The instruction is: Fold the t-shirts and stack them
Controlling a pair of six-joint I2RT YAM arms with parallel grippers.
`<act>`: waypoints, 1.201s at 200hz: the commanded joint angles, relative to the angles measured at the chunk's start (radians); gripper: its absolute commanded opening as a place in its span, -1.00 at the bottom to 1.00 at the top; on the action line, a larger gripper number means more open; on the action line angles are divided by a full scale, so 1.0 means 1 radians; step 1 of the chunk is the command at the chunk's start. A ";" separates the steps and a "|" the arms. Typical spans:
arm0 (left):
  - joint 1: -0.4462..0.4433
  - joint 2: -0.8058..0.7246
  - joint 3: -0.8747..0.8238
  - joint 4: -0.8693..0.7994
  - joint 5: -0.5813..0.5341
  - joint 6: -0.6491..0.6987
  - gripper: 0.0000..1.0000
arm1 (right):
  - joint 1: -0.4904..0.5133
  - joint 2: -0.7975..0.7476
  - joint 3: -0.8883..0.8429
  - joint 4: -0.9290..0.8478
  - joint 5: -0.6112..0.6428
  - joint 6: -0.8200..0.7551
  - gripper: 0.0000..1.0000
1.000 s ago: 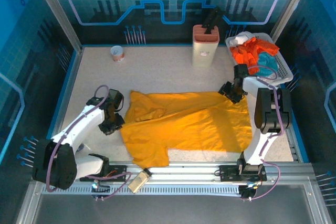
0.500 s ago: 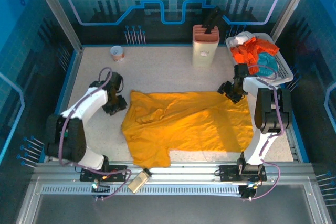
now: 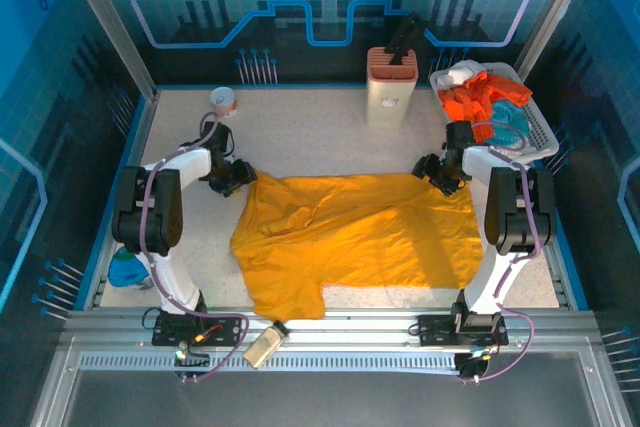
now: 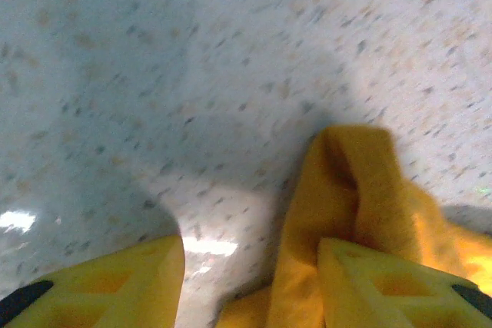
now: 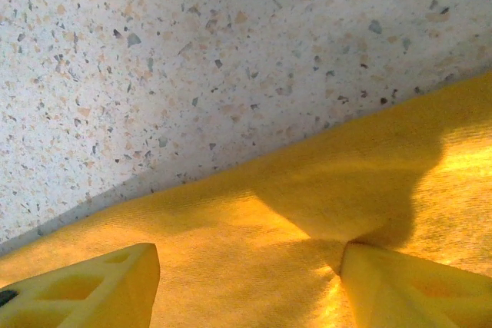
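Where the golden-yellow t-shirt [image 3: 370, 237] is lying: mid-frame, long axis running left to right.
Left gripper [image 3: 240, 179]: standing parted, holding nothing, hovering at its upper-left corner.
Right gripper [image 3: 436, 175]: parted, seemingly empty, sitting over the upper-right corner.

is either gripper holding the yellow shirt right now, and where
Neither: the left gripper and right gripper stand open at the far corners of the yellow t-shirt.

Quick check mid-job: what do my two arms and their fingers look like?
The left arm and right arm are white links with black joints, each trailing a purplish cable. The fingers are yellow plastic with triangular recesses.
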 commanded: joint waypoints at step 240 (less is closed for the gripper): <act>0.061 0.068 -0.160 0.400 0.374 -0.337 -0.33 | 0.010 0.058 0.010 -0.028 -0.020 -0.036 0.27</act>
